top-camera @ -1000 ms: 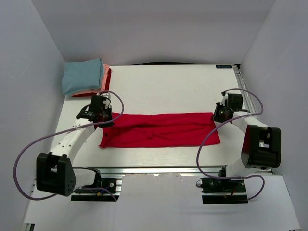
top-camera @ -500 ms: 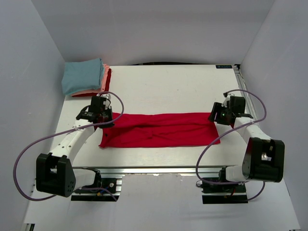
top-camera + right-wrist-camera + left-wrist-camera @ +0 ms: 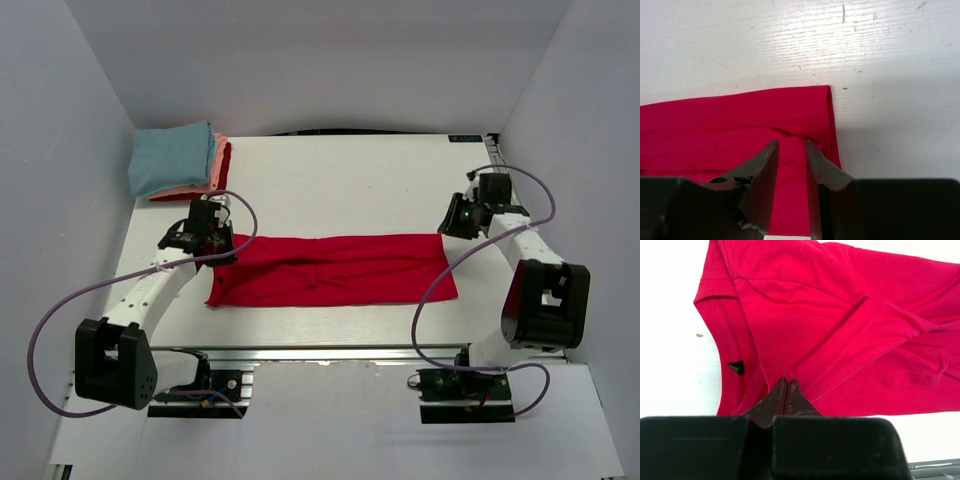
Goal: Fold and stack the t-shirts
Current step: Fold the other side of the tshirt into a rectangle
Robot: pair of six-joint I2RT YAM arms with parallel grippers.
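Observation:
A bright red t-shirt lies folded lengthwise into a long strip across the near half of the table. My left gripper is at its left, collar end. In the left wrist view it is shut with a small pinch of red cloth at the tips. My right gripper hovers just past the strip's far right corner. The right wrist view shows it open, with the shirt's corner lying flat below and nothing between the fingers. Folded t-shirts, light blue over salmon-pink and red, are stacked at the far left.
White walls close in the white table on the left, right and back. A metal rail runs along the near edge between the arm bases. Purple cables loop beside each arm.
The right gripper let go of the shirt's right end, opened and drew back toward the far right. The left gripper and the shirt have not moved.

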